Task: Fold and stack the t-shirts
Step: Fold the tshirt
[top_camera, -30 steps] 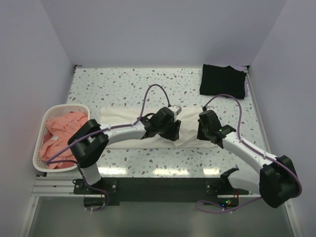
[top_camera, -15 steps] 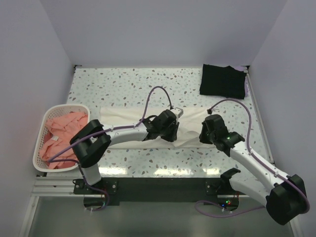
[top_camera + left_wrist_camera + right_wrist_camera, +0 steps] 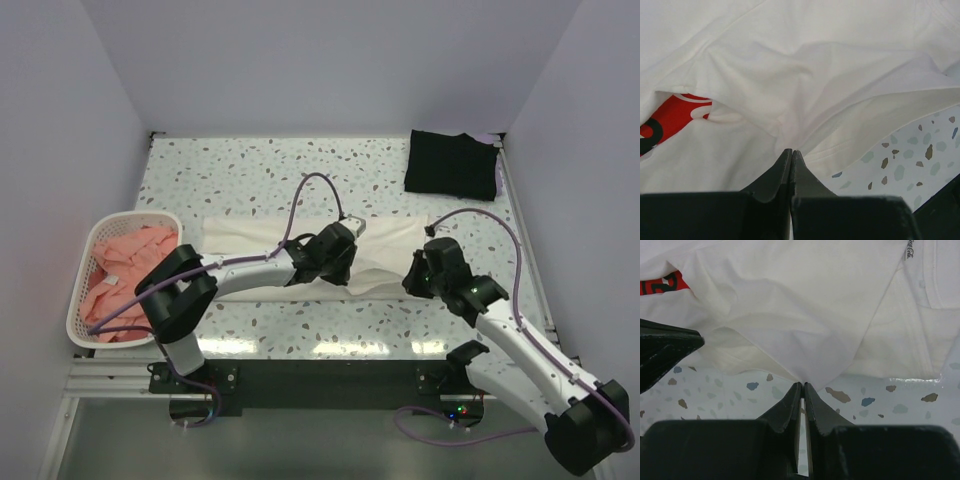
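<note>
The white t-shirt lies as a long folded strip across the middle of the table, and its red print shows at a fold. My left gripper is shut on a crease near the shirt's near hem. My right gripper is shut on the shirt's near edge, and the cloth is drawn to a point at its tips. A folded black t-shirt sits at the back right. Salmon-pink t-shirts are heaped in the basket.
The white lattice basket stands at the table's left edge. Both arms reach over the near half of the speckled table. My left gripper's dark finger shows at the left of the right wrist view.
My left gripper has shut on the white t-shirt. My right arm has drawn back toward the near right with the shirt's edge in its jaws.
</note>
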